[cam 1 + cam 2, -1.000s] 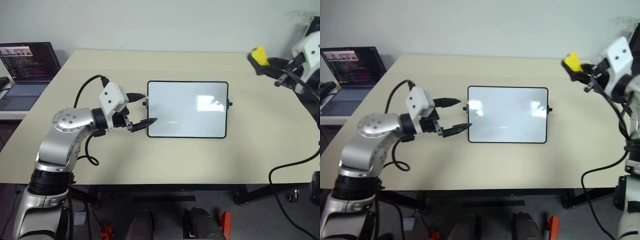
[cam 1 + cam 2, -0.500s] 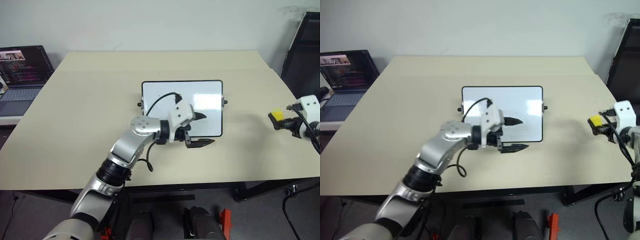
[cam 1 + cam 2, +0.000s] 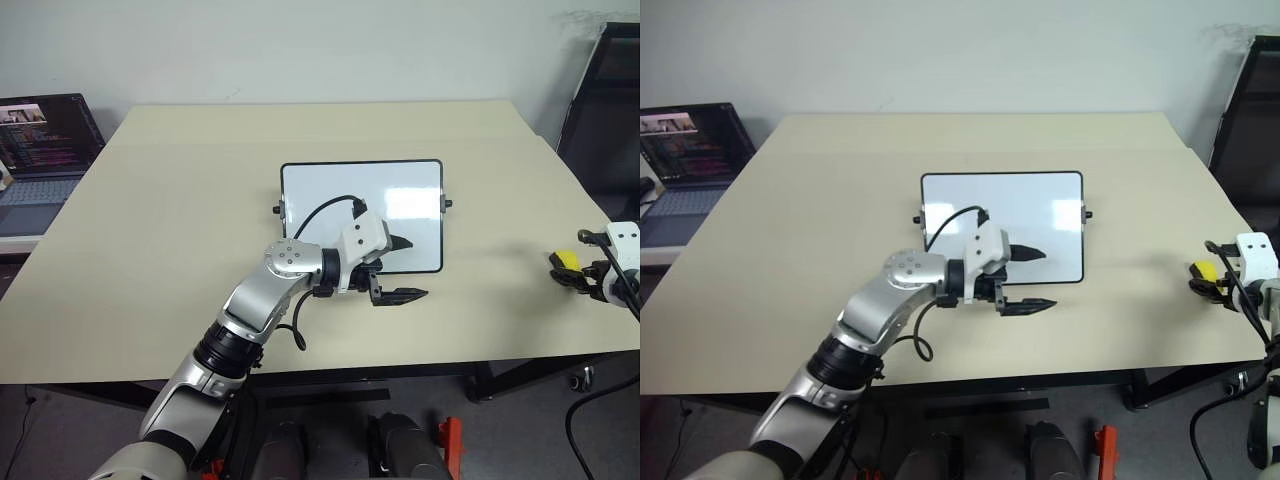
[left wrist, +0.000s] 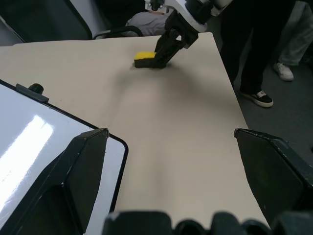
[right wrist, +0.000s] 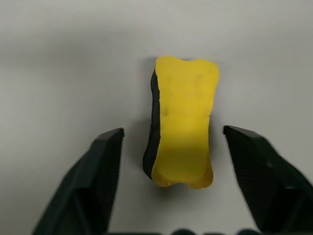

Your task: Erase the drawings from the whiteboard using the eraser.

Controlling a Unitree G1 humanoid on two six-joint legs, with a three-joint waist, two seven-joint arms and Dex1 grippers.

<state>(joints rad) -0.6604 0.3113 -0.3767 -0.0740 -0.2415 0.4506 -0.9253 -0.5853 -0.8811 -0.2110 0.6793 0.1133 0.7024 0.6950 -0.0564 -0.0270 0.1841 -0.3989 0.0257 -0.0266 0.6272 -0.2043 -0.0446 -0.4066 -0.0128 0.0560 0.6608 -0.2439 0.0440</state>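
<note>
The whiteboard (image 3: 330,190) lies in the middle of the table. The drawings are out of view: its visible surface is plain white with a glare patch, and my left arm covers part of it. My left gripper (image 3: 412,268) is open above the board's near right corner, pointing right. The eraser (image 5: 183,122), a yellow block with a black side, lies on the table near the right edge (image 3: 566,260). My right gripper (image 5: 173,133) is open around it, with a gap between each finger and the block.
An open laptop (image 3: 40,140) stands on a side surface to the left. A dark chair (image 3: 605,100) is beyond the table's right edge. A person's legs and shoes (image 4: 264,54) stand past that edge. The eraser sits close to the table's right edge.
My right gripper came down from high on the right to the tabletop and opened, leaving the eraser lying between its fingers. My left gripper moved from the board's left side to its near right corner.
</note>
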